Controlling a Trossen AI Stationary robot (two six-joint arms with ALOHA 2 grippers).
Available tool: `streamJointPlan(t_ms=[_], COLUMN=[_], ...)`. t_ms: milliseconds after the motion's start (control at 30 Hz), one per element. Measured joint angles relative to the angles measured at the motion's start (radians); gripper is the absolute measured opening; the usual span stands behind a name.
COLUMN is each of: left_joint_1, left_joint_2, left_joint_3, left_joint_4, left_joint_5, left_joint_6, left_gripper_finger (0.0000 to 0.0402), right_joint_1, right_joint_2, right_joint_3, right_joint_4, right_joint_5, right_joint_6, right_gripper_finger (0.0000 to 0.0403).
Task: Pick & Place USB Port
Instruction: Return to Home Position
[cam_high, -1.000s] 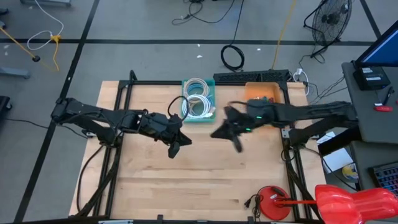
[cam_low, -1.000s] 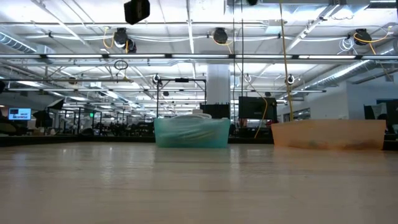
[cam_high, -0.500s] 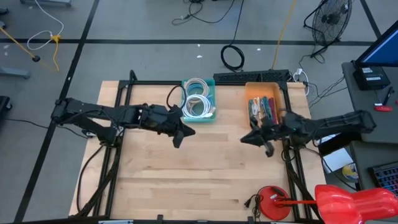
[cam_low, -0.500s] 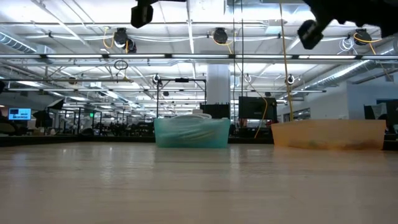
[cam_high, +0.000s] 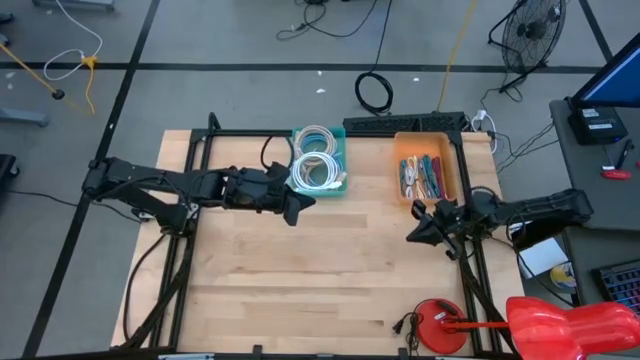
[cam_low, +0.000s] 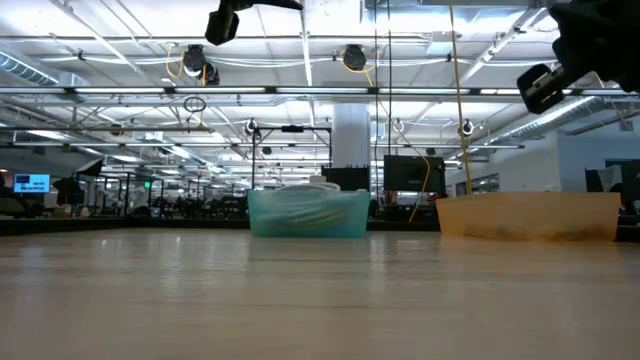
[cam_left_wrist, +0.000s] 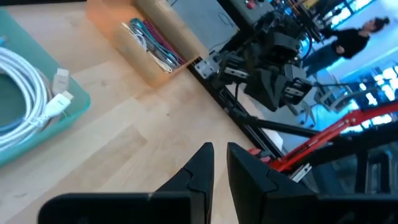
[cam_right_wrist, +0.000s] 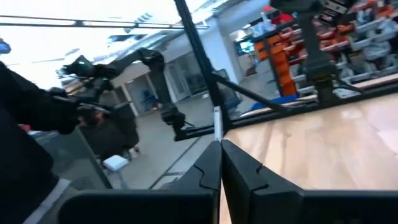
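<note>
A teal bin (cam_high: 321, 166) at the table's far edge holds coiled white cables (cam_left_wrist: 25, 106) with USB plugs. To its right, an orange bin (cam_high: 426, 170) holds coloured cables (cam_left_wrist: 149, 43). My left gripper (cam_high: 296, 206) hovers above the table just near of the teal bin, its fingers (cam_left_wrist: 219, 163) close together and empty. My right gripper (cam_high: 420, 232) hangs in the air near of the orange bin, by the table's right edge, shut and empty (cam_right_wrist: 221, 152). In the low view both grippers (cam_low: 222, 22) (cam_low: 545, 88) are well above the tabletop.
Bare wood table (cam_high: 330, 270) spreads near of both bins. A red-and-black object (cam_high: 440, 325) sits at the near right corner. The black frame rails (cam_high: 470, 270) run along the table's sides. A person (cam_left_wrist: 354, 40) stands in the room beyond the table.
My right gripper has swung from the table's middle, beside the teal bin, toward the right edge and a little nearer, staying shut and empty. My left gripper has moved a short way toward the far edge, closer to the teal bin.
</note>
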Motion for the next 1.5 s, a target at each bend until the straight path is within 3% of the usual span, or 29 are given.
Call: streamJointPlan(t_ms=[400,600,700,867,1033,1167,1267,1400,1500], left_joint_1=[-0.020,-0.056,-0.075,-0.103,-0.129,-0.148,-0.153,-0.155,-0.151], left_joint_2=[0.000,0.001,0.003,0.003,0.003,0.003,0.003,0.004,0.002], left_joint_3=[0.000,0.000,0.000,0.000,0.000,0.000,0.000,0.000,-0.001], left_joint_4=[-0.001,-0.001,-0.002,-0.002,0.000,-0.001,-0.008,-0.101,-0.123], left_joint_5=[-0.030,-0.052,-0.067,-0.084,-0.110,-0.141,-0.158,-0.148,-0.173], left_joint_6=[-0.062,-0.088,-0.093,-0.115,-0.126,-0.126,-0.090,0.116,0.174], left_gripper_finger=[0.0047,0.0047,0.0047,0.0047,0.0047,0.0047,0.0047,0.0047,0.0046], right_joint_1=[0.000,0.000,-0.001,-0.001,0.000,-0.002,-0.004,-0.004,-0.004], right_joint_2=[-0.111,-0.155,-0.195,-0.289,-0.285,-0.291,-0.290,-0.290,-0.289], right_joint_3=[-0.009,-0.010,-0.010,-0.011,-0.011,-0.011,-0.012,-0.012,-0.012], right_joint_4=[-0.283,-0.373,-0.376,-0.423,-0.459,-0.462,-0.465,-0.462,-0.435], right_joint_5=[-0.002,0.185,0.226,0.179,0.077,0.080,0.101,0.101,0.101], right_joint_6=[-0.121,-0.171,-0.194,-0.190,-0.161,-0.163,-0.154,-0.088,-0.084], right_gripper_finger=[0.0000,0.0000,0.0000,0.0000,0.0000,0.0000,0.0000,0.0000,0.0000])
